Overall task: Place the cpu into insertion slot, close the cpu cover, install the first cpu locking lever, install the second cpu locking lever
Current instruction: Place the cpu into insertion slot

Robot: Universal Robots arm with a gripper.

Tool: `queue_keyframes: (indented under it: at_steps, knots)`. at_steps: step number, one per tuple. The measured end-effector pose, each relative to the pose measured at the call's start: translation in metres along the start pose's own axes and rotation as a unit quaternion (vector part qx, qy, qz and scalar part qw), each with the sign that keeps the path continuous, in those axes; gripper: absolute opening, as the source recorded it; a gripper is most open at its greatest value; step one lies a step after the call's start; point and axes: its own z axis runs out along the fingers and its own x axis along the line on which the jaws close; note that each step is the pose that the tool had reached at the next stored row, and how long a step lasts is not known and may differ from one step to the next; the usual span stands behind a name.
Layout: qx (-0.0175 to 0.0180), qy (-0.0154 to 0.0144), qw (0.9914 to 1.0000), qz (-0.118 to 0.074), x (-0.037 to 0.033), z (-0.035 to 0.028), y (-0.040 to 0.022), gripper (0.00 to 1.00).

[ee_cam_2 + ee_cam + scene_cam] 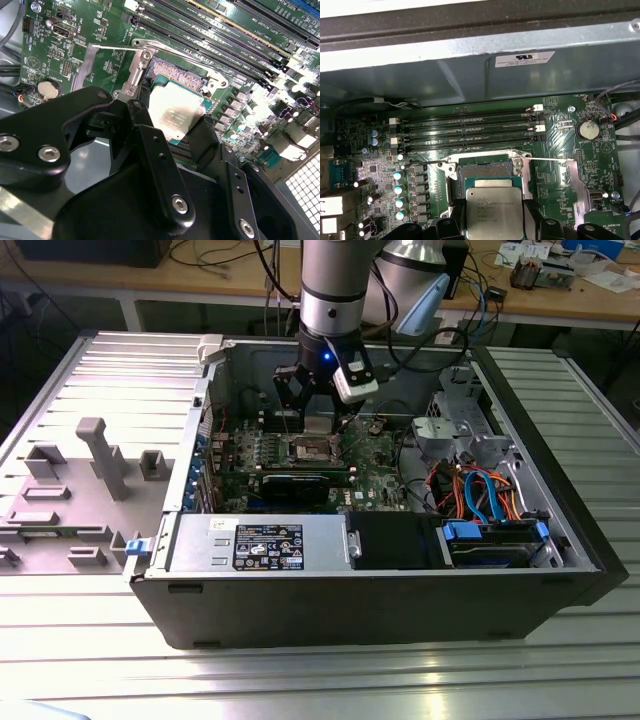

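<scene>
My gripper [316, 418] hangs inside the open computer case, over the green circuit board. It is shut on the cpu [175, 112], a flat square chip with a dull silver top, pinched at two opposite edges by the black fingers [136, 111]. In the first wrist view the cpu [492, 210] floats just above and partly over the insertion slot [485, 171], whose dark centre shows beyond the chip. The cpu cover [576, 182] is swung open beside the slot, a thin silvery frame [84, 67]. A thin wire locking lever [427, 163] stands released by the socket.
Long black memory slots [470, 131] run just beyond the socket, under the case's grey wall [470, 75]. A black expansion card [295, 485], the power supply [265, 545], and drive cables [480, 495] fill the case. A grey fixture plate [90, 470] lies at the exterior view's left.
</scene>
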Motion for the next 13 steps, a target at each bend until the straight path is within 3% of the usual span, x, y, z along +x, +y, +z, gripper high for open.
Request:
queue_keyframes:
  at_steps: [13]
  knots:
    - [0.0006, -0.0001, 1.0, 0.003, 0.0, 0.0012, 0.0, 0.55]
